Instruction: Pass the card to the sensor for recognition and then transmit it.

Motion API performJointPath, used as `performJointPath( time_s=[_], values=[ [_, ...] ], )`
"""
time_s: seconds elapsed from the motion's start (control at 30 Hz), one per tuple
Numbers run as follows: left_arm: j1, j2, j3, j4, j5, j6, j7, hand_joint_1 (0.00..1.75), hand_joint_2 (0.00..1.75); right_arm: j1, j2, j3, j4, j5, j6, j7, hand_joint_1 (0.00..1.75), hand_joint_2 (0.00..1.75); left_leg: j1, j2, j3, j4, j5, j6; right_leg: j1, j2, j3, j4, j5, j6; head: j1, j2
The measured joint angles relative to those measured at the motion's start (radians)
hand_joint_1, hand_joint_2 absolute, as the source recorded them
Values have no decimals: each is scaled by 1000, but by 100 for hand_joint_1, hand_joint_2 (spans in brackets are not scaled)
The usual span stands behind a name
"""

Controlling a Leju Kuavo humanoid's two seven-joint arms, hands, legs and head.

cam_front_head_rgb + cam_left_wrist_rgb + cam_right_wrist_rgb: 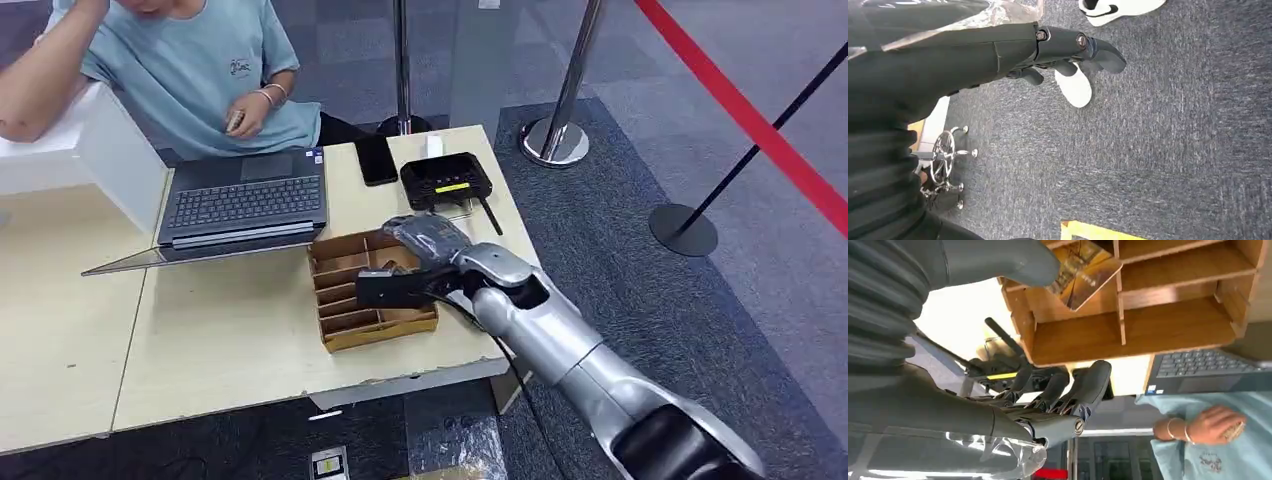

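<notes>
Card (pixel 1083 277) under robot hand (pixel 1048 390) thumb

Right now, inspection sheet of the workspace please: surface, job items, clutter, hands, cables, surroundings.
Surface: light wooden table, two tops butted together.
Job's things: wooden divider box near the table's front edge; card in the box, thumb against it, grip cannot be confirmed; black sensor behind the box.
Clutter: open laptop, black phone, white block.
Hands: right hand over the box; left hand hangs above the carpet, holding nothing.
Cables: black cable along the right arm.
Surroundings: seated person behind the laptop; stanchions with red belt; grey carpet.
</notes>
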Motion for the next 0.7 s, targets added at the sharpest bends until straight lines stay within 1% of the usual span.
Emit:
performJointPath(
  time_s=[0.23,0.33,0.53,0.57,0.6,0.67,0.7],
  values=[
    [0,-1,0,0,2,0,-1,0,175,-9,29,13,59,3,-15,-22,65,175,0,0,0,0,0,0,0,0,0,0,0,0,0,0],
    [0,-1,0,0,3,0,0,0,175,-16,39,18,85,3,-27,-29,58,175,0,0,0,0,0,0,0,0,0,0,0,0,0,0],
    [0,-2,0,0,4,0,1,0,175,-23,54,19,127,0,-39,-34,58,175,0,0,0,0,0,0,0,0,0,0,0,0,0,0],
    [0,-2,0,0,3,0,3,0,175,-26,55,19,134,-1,-43,-35,59,175,0,0,0,0,0,0,0,0,0,0,0,0,0,0],
    [0,-2,0,0,2,0,3,0,175,-31,57,19,142,-4,-49,-37,65,175,0,0,0,0,0,0,0,0,0,0,0,0,0,0],
    [0,-2,0,0,2,0,3,0,175,-43,60,19,161,-10,-56,-39,66,175,0,0,0,0,0,0,0,0,0,0,0,0,0,0],
    [0,-2,0,0,3,0,3,0,175,-49,61,19,169,-10,-59,-40,63,175,0,0,0,0,0,0,0,0,0,0,0,0,0,0]
  ],
)
